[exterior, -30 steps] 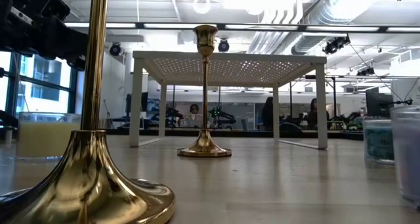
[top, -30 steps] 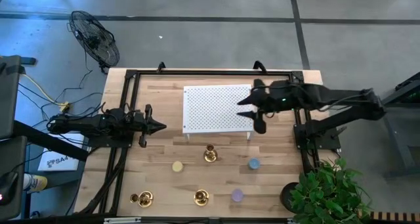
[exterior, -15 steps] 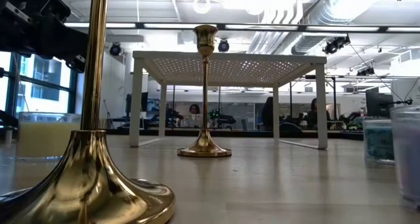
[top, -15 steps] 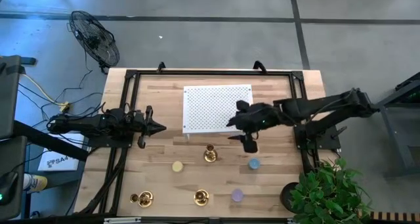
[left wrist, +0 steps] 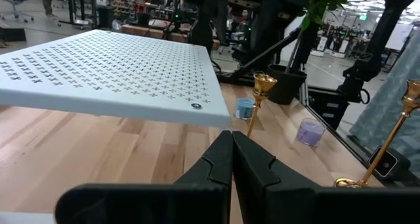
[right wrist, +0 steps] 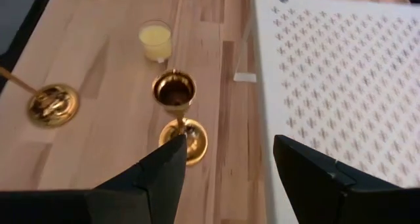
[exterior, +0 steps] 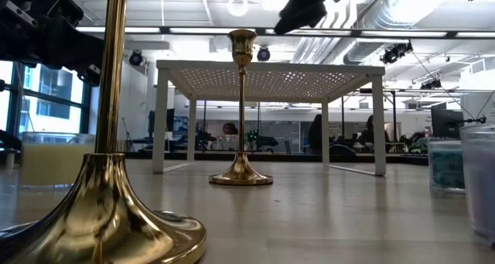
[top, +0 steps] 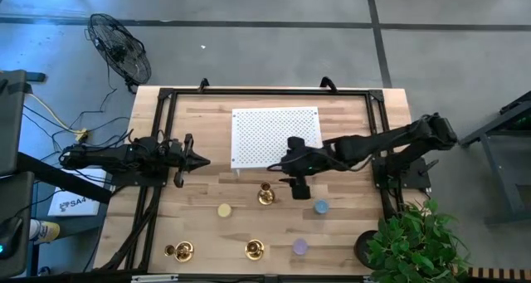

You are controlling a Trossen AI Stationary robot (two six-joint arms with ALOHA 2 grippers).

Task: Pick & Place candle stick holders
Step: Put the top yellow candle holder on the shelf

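Observation:
Three gold candle stick holders stand upright on their round bases. One [top: 265, 194] is just in front of the white rack, and two [top: 180, 251] [top: 255, 249] stand by the near edge. My right gripper [top: 289, 178] is open. It hangs above and a little to the right of the middle holder's cup [right wrist: 174, 91], touching nothing. In the low view it [exterior: 305, 5] shows above the cup [exterior: 241, 39]. My left gripper [left wrist: 231, 142] is shut and empty at the table's left side [top: 203, 159].
A white perforated rack [top: 275, 138] stands on legs at the table's middle, right behind the middle holder. A yellow candle [top: 224, 210], a blue one [top: 320, 206] and a purple one [top: 299, 246] sit around the holders. A potted plant [top: 411, 241] is at the near right corner.
My right gripper has moved from over the middle of the rack's right edge toward the table's left and near edge, to the middle candle stick holder, and has come into the low view from above. Its fingers have stayed open. The holders have not moved.

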